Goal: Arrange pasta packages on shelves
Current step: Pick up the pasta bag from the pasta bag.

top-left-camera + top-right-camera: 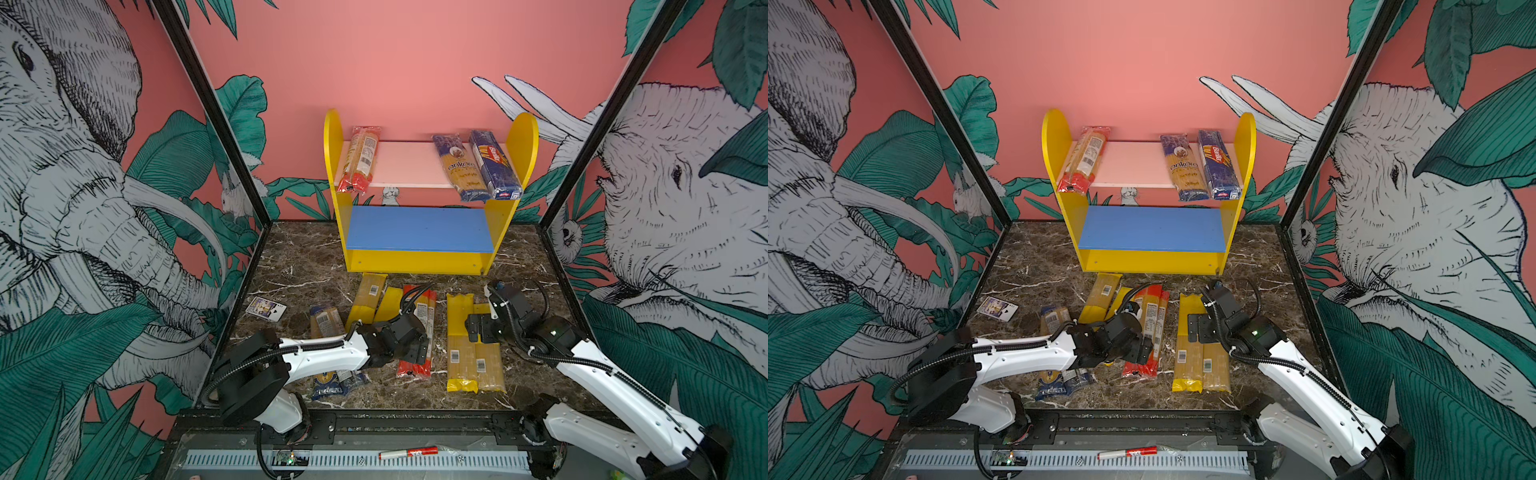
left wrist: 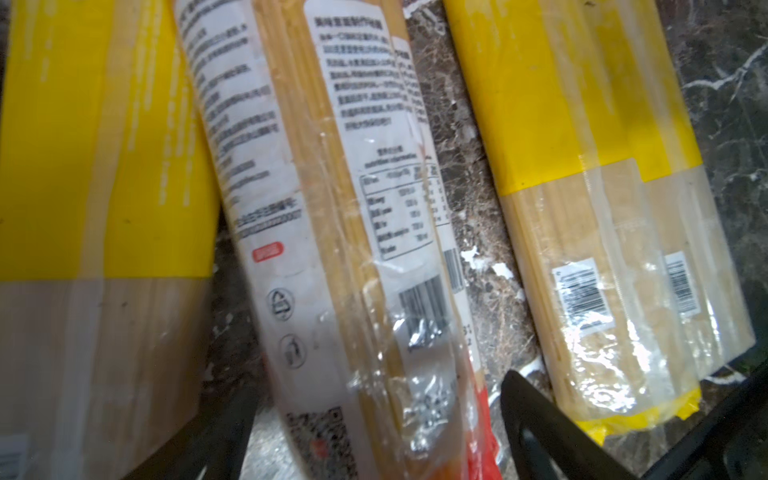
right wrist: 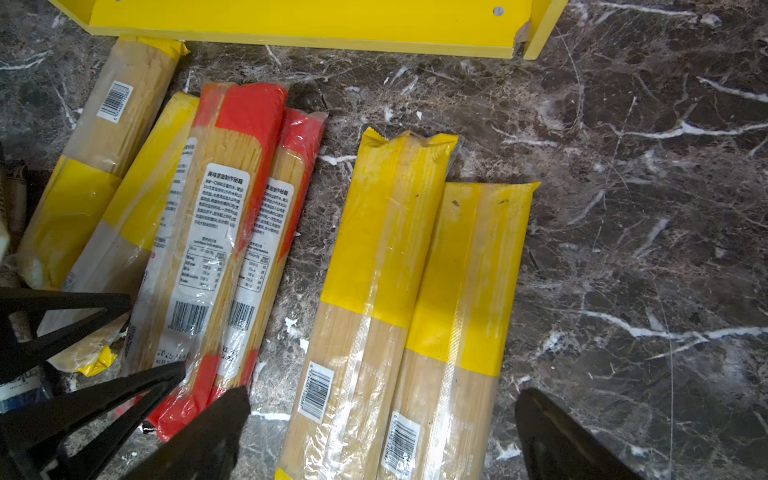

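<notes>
Mid-pick: straddling the red-ended packs [image 3: 224, 216] with the left gripper [image 2: 374, 395] spread wide, nothing clamped; straddling the yellow-wrapped pair [image 3: 415, 270] with the right gripper [image 3: 384, 395], likewise gaping. Three packs [image 1: 461, 166] already up on the pink upper board [image 1: 407, 164] of the shelves [image 1: 419, 262], blue lower board [image 1: 415, 228] bare. Next, likely: close on one pack, lift level, carry across.

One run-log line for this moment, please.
left end effector: open over red-ended spaghetti packs | right end effector: open above half-yellow packs | Barilla box: on pink upper board | blue lower board: bare
</notes>
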